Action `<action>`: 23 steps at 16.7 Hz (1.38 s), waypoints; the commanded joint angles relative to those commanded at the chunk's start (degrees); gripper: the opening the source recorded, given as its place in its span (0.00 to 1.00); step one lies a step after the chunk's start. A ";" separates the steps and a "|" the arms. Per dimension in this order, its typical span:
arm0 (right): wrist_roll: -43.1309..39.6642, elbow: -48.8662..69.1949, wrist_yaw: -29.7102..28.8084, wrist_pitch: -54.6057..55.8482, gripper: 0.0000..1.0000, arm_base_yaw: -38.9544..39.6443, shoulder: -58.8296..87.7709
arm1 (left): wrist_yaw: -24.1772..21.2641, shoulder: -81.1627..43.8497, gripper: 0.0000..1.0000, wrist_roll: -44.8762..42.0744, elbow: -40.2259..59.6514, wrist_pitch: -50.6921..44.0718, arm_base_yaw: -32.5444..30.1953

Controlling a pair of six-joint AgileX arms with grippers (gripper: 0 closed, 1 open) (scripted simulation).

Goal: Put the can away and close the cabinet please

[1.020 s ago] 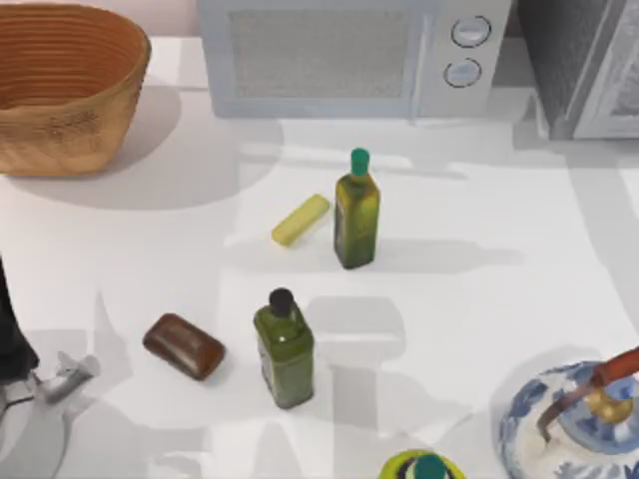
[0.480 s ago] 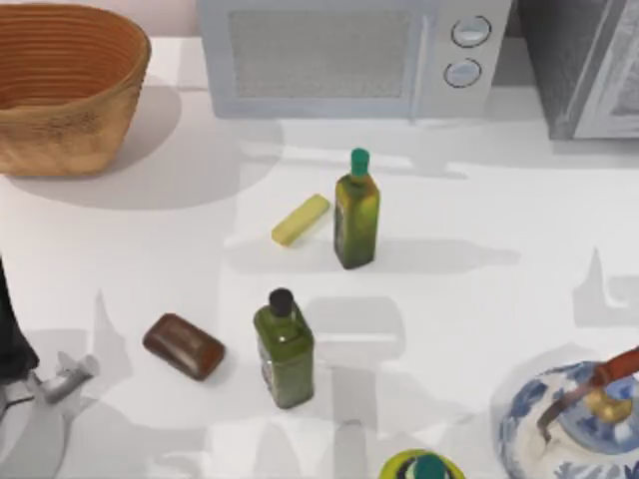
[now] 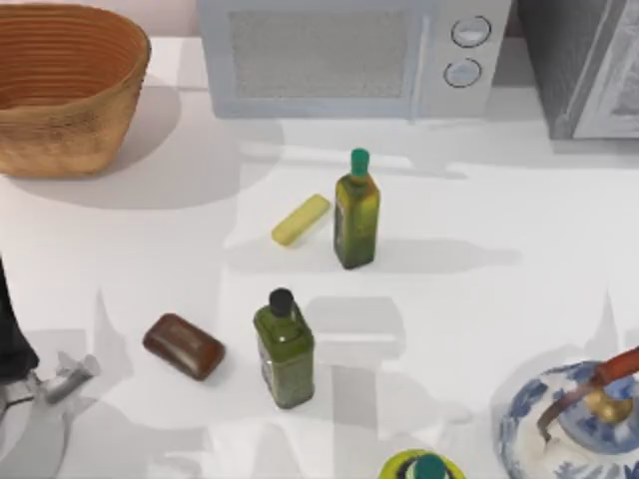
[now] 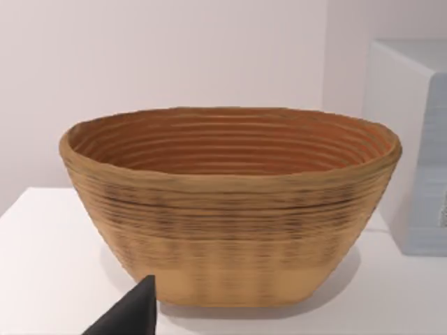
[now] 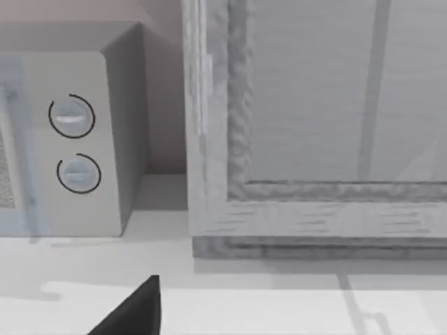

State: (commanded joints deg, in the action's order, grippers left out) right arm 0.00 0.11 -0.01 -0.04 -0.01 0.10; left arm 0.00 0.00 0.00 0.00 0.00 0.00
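The can is out of view. The cabinet (image 3: 584, 65) stands at the table's back right corner, dark grey and textured, with a pale framed door panel. My right wrist view faces that door panel (image 5: 328, 105) from close by, and a dark part of my right gripper (image 5: 136, 310) shows low in the picture. My left arm (image 3: 12, 339) is parked at the table's front left. A dark part of the left gripper (image 4: 129, 314) points toward the wicker basket (image 4: 230, 209).
A white microwave (image 3: 339, 55) sits at the back, left of the cabinet. The wicker basket (image 3: 60, 90) is at the back left. Two green bottles (image 3: 356, 210) (image 3: 285, 349), a yellow bar (image 3: 300, 220) and a brown block (image 3: 184, 346) stand mid-table. A blue-white teapot (image 3: 569, 419) is at the front right.
A pointed shadow at the table's right side appeared and slid toward the front edge. The objects on the table and the left arm have not moved.
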 joint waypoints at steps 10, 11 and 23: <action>-1.01 3.05 5.90 4.85 1.00 -5.00 6.25 | 0.00 0.00 1.00 0.00 0.00 0.00 0.00; -1.28 4.42 8.65 7.44 1.00 -7.27 9.24 | 0.00 0.00 1.00 0.00 0.00 0.00 0.00; -0.98 20.94 48.57 59.51 1.00 -45.41 69.09 | 0.00 0.00 1.00 0.00 0.00 0.00 0.00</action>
State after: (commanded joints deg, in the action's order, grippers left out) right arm -0.98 21.05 48.56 59.47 -45.42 69.19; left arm 0.00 0.00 0.00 0.00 0.00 0.00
